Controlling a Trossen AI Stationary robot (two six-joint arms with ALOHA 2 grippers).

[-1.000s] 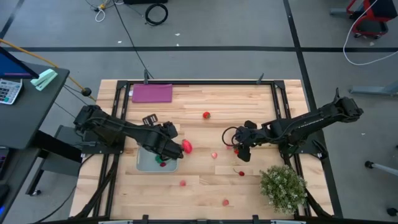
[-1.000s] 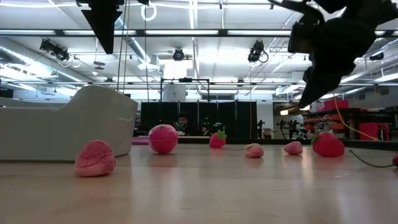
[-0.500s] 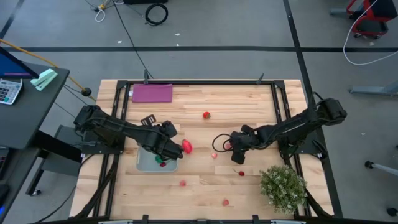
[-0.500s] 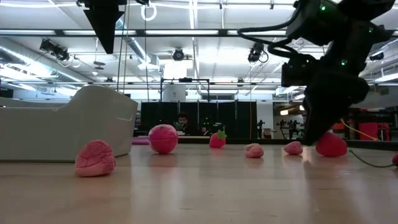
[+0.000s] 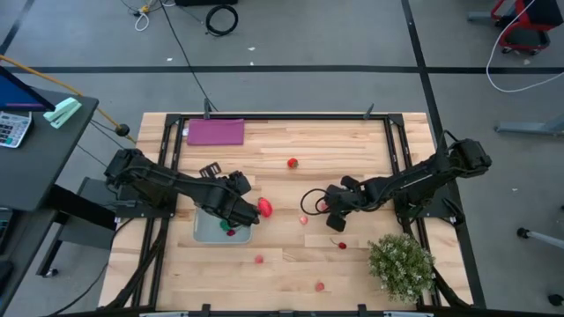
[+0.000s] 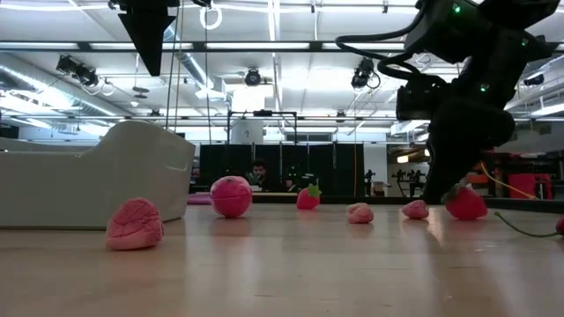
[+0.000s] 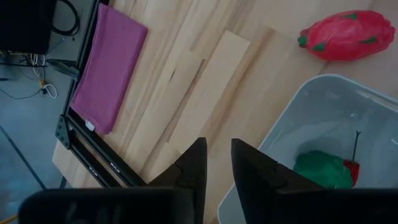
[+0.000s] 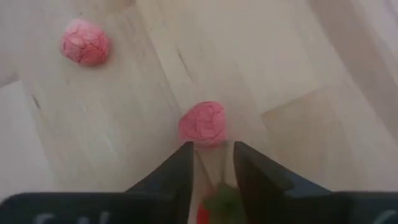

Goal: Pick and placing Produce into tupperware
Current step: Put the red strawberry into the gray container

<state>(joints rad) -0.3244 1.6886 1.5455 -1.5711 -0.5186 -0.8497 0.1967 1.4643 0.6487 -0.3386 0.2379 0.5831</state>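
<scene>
High view: a pale wooden slatted table (image 5: 352, 141) with two dark robot arms. The left gripper (image 5: 240, 205) hangs over the shallow translucent grey-white plastic container (image 5: 210, 231), its fingers (image 7: 191, 167) nearly together around nothing. Inside the container lie a green toy vegetable (image 7: 322, 169) and a small red piece (image 7: 351, 169); a large red-and-green fruit (image 5: 263, 208) lies just beside it. The right gripper (image 5: 335, 216) is lowered at the table's middle, jaws closing on a red strawberry with green leaves (image 6: 464, 202). A small wrinkled pink fruit (image 8: 204, 122) lies just beyond its fingertips.
</scene>
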